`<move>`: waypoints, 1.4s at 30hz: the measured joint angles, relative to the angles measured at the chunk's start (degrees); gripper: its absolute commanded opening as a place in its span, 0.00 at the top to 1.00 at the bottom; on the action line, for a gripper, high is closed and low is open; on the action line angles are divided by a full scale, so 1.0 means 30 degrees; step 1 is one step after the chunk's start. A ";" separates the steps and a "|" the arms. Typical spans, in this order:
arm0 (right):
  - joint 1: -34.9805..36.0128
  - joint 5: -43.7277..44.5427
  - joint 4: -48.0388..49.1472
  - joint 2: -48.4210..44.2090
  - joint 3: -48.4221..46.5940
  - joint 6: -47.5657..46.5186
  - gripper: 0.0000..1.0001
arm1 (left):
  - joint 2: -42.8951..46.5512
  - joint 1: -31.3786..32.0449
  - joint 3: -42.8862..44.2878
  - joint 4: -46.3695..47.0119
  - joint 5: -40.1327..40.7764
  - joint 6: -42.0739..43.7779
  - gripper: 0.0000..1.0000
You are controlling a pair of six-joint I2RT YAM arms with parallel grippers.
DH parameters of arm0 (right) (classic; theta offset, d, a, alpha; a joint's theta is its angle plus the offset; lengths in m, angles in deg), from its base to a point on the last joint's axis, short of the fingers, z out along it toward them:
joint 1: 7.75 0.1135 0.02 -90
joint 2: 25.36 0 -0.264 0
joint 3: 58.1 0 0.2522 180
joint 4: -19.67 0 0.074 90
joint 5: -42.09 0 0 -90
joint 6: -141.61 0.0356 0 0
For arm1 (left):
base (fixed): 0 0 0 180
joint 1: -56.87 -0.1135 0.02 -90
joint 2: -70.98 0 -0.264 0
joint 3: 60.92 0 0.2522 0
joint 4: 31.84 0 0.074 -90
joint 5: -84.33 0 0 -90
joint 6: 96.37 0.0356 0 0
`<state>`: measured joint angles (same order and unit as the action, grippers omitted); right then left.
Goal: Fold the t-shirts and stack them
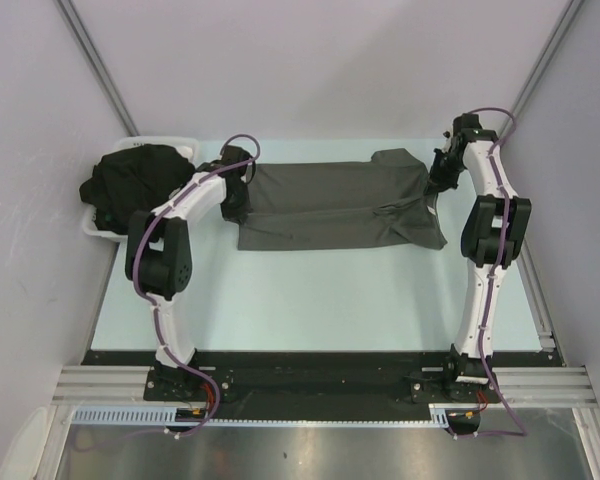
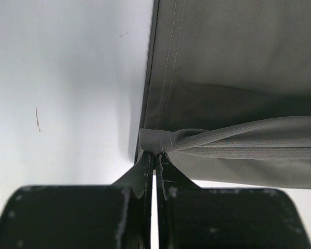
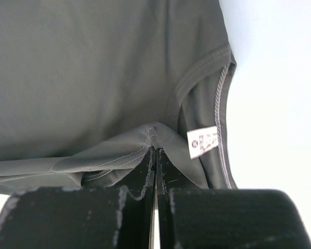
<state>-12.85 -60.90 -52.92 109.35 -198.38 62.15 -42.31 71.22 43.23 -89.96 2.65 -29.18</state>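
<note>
The left gripper (image 2: pixel 155 156) and right gripper (image 3: pixel 154 151) are each pinching one end of the grey t-shirt (image 1: pixel 330 205); black t-shirts (image 1: pixel 135 180) are sitting heaped in the tray (image 1: pixel 92 229) just beside the left arm (image 1: pixel 180 205).

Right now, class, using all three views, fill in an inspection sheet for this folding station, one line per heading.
Surface: pale green table, flat.
Job's things: charcoal t-shirt stretched across the far side; black t-shirts heaped far left.
Clutter: white tray under the black heap.
Grippers: left gripper and right gripper both shut on the charcoal t-shirt's edges.
Cables: purple cables along both arms.
Surroundings: plain grey walls; metal rail at the near edge.
</note>
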 measured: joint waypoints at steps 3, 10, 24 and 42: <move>0.0015 -0.0073 0.0015 0.0350 -0.0204 -0.0036 1.00 | -0.0277 -0.0087 0.0087 0.0015 -0.0044 0.0124 1.00; -0.0066 -0.0160 -0.0007 0.0568 -0.0240 -0.0044 1.00 | -0.0743 -0.0182 0.0160 0.0029 -0.0328 0.0160 1.00; -0.0109 -0.0364 0.0386 0.1814 -0.1231 -0.0044 0.99 | -0.2076 -0.0255 0.1501 0.0022 -0.0415 0.0328 0.98; -0.0248 -0.0342 0.0729 0.2186 -0.1785 -0.0044 0.76 | -0.2812 -0.0350 0.2718 -0.0364 -0.0510 0.0481 0.58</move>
<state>-13.60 -61.93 -50.73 115.91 -203.73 62.02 -50.75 70.17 51.38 -91.05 1.12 -27.74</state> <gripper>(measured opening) 0.237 0.413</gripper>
